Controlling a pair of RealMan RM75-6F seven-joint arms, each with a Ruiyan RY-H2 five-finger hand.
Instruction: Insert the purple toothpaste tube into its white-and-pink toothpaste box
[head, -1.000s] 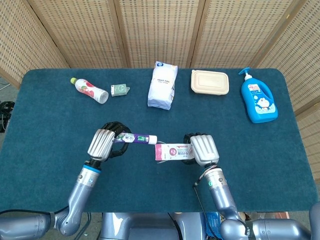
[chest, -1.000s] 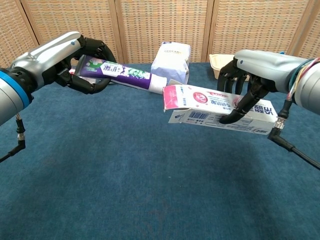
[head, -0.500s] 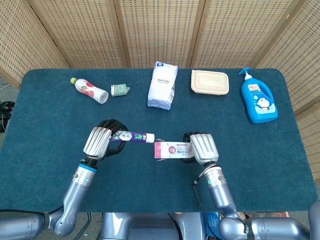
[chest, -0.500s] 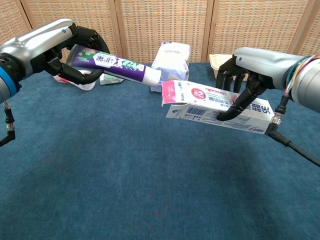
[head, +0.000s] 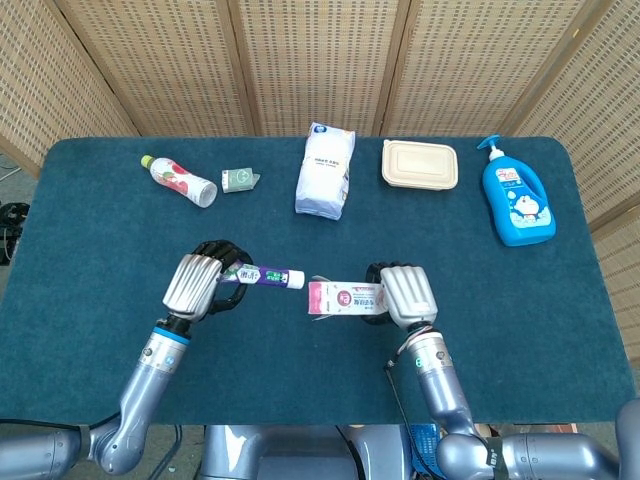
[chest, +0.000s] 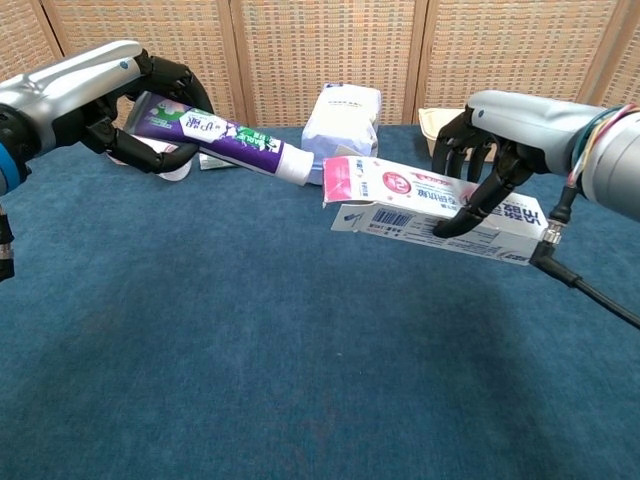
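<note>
Chest view: left hand (chest: 150, 105) fingers wrapped round purple toothpaste tube (chest: 215, 135), cap aimed at box mouth; right hand (chest: 490, 160) fingers clamp white-and-pink toothpaste box (chest: 430, 205) level, flap open, tube just outside, both above surface

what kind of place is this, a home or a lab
Most likely a lab or a staged test area: a table covered in blue cloth, woven screens closing it off behind, and unrelated goods like a shampoo bottle set in a row.
</note>
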